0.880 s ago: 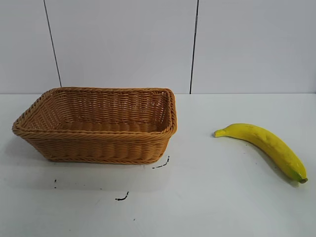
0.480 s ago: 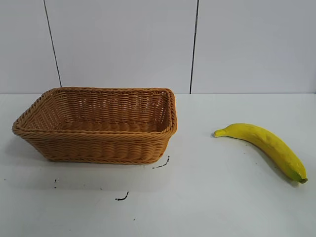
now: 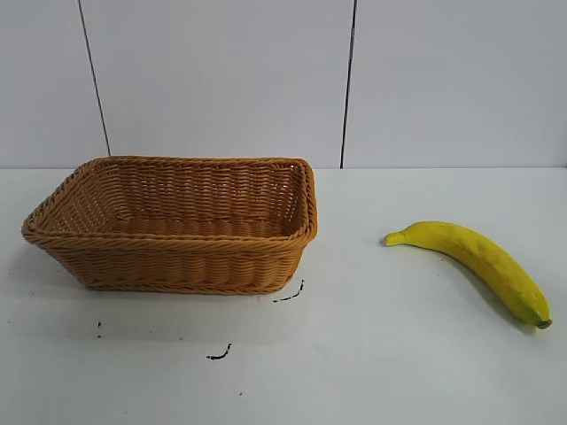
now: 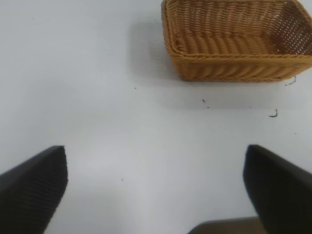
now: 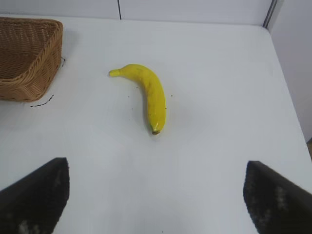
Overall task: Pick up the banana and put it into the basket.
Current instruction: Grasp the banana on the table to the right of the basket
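Observation:
The bright yellow banana (image 3: 478, 261) lies on the white table at the right, its dark end toward the front right. It also shows in the right wrist view (image 5: 148, 95). The tan wicker basket (image 3: 177, 261) stands at the left, with nothing in it, and shows in the left wrist view (image 4: 234, 68) and at the edge of the right wrist view (image 5: 24, 83). Neither arm shows in the exterior view. My right gripper (image 5: 156, 195) is open and empty, well short of the banana. My left gripper (image 4: 156, 187) is open and empty over bare table, away from the basket.
A few small black marks (image 3: 288, 294) lie on the table in front of the basket. The table's right edge (image 5: 287, 97) runs well to the right of the banana. A white panelled wall stands behind.

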`<state>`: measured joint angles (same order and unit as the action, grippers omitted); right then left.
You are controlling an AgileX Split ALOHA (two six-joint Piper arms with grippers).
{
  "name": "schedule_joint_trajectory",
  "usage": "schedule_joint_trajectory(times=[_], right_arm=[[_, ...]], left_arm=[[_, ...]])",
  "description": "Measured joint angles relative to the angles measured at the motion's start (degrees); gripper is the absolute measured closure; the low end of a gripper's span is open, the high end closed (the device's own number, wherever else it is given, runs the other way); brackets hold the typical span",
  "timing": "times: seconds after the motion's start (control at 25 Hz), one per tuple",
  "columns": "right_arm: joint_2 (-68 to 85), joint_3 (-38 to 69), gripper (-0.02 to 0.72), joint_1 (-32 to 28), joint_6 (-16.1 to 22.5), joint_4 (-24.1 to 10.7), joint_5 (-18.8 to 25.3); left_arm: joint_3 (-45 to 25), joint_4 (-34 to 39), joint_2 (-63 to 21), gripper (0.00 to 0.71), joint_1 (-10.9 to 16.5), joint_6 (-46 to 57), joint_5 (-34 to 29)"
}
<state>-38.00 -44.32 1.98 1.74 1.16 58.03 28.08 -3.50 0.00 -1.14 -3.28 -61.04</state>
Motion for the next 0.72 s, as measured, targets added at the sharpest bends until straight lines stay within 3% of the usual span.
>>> schedule_joint_trajectory(times=[0.2,0.4,0.56,0.72], right_arm=[[-17.68,-10.19,0.008,0.0,-0.19,-0.19,0.05],[-34.59,-19.38,0.008,0.0,-4.15,-0.19,0.15],[-44.77,-25.62,0.008,0.0,-11.43,1.03,0.27],[-51.01,-29.0,0.008,0.0,-21.19,5.42,-0.13]], left_arm=[[0.0,0.0,0.0,0.015,0.0,0.0,0.0],[0.0,0.0,0.0,0.015,0.0,0.0,0.0],[0.0,0.0,0.0,0.015,0.0,0.0,0.0],[0.0,0.0,0.0,0.015,0.0,0.0,0.0]])
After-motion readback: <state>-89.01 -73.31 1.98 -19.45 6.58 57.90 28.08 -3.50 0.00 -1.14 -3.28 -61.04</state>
